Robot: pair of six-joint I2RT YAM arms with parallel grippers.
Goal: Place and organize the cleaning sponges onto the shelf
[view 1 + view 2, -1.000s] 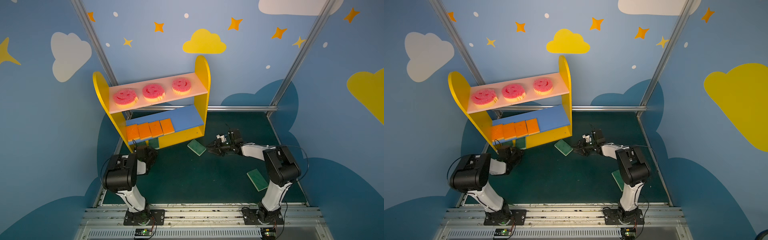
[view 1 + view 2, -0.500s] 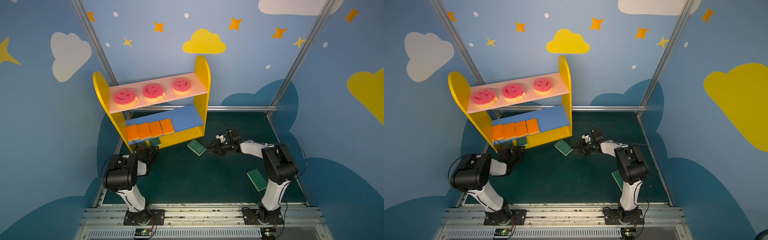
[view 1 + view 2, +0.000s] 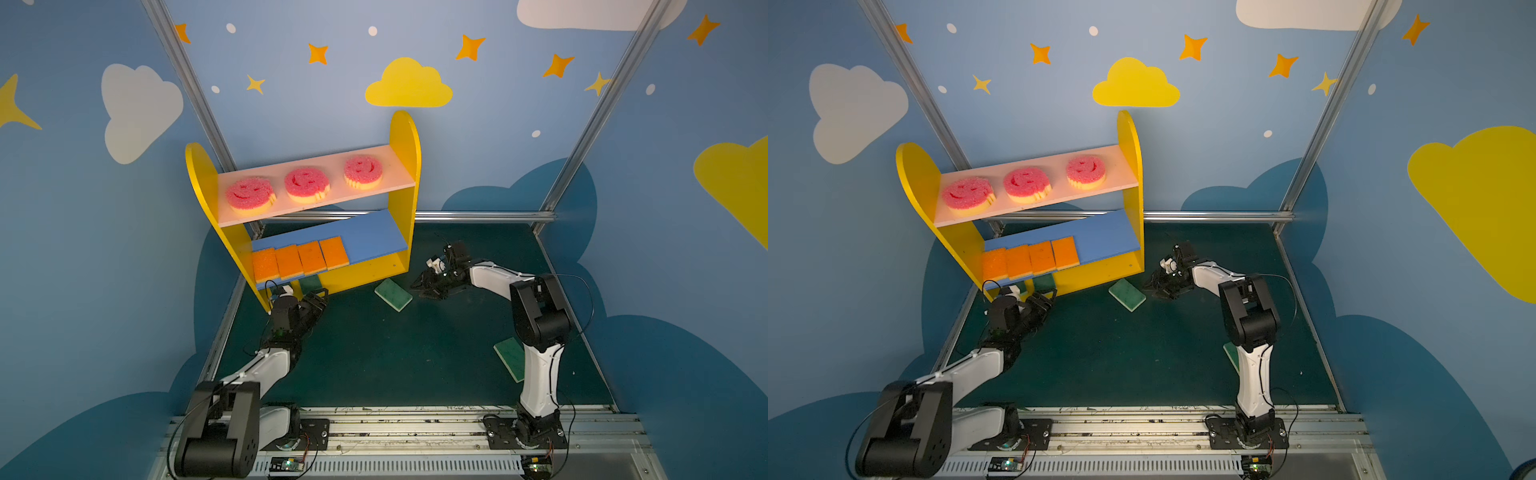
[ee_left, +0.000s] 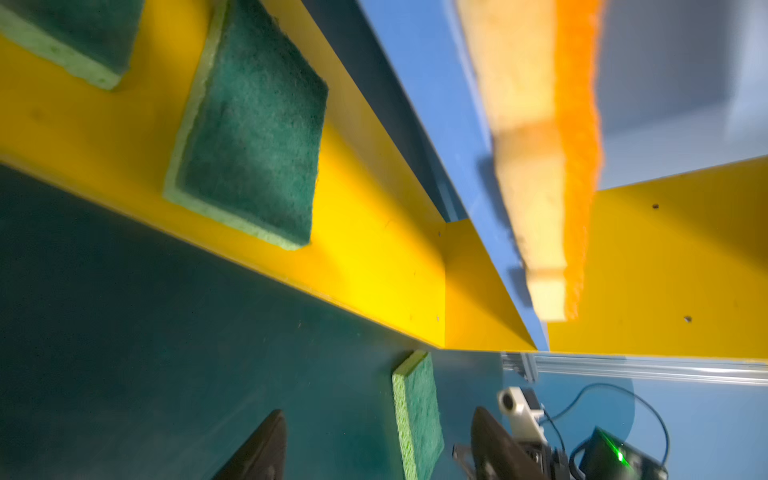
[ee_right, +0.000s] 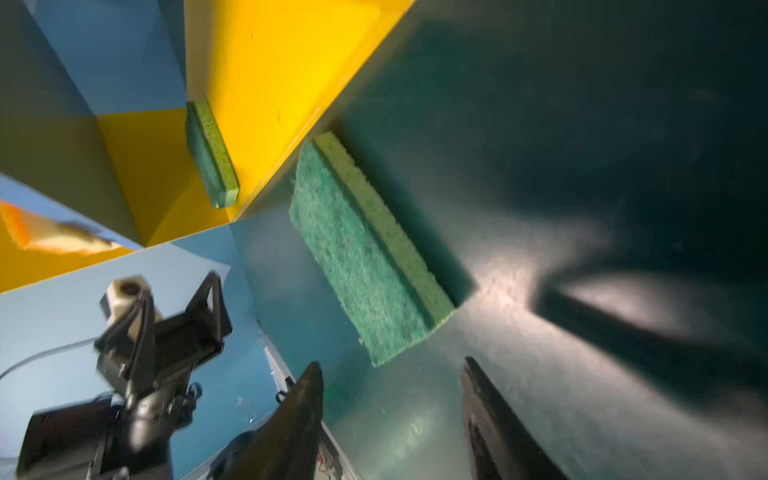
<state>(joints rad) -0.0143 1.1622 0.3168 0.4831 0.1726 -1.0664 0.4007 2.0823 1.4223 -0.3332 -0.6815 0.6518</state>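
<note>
Right wrist view: a green sponge (image 5: 365, 249) is seen lying on the desk (image 5: 582, 124), just ahead of the right gripper (image 5: 390, 363), which is spread open and empty.
Soft, light foam is expected; the long sides are best pinched. In a top view the shelf (image 3: 365, 274) is set close at eleven o'clock of it, and the left gripper (image 3: 319, 296), also open and empty, at nine.

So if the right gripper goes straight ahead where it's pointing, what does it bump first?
Most likely the green sponge lying just ahead of the open right gripper; the shelf stands beyond it.
</note>
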